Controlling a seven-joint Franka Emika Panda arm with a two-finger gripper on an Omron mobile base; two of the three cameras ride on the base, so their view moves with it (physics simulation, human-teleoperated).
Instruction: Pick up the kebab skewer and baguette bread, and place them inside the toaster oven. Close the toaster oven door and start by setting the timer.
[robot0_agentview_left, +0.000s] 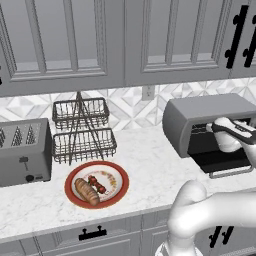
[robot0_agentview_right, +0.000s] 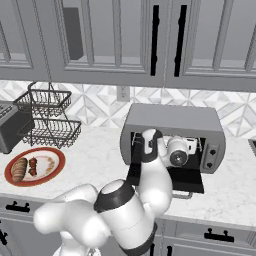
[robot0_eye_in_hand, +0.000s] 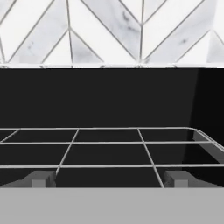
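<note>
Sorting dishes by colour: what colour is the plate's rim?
Red, around a cream centre; the plate shows best in the left base view.

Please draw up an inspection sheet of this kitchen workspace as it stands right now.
Surface: white marble counter, no spills seen.
Job's things: kebab skewer and baguette bread lie side by side on the red-rimmed plate. Toaster oven stands to the plate's right; toaster oven door folded down, wire rack bare.
Clutter: four-slot toaster and two-tier wire basket stand behind the plate.
Tool: tool open, holding nothing, at the oven's mouth above the door.
Cables: nothing seen.
Surroundings: grey cabinets, chevron tile backsplash, wall outlet.
</note>
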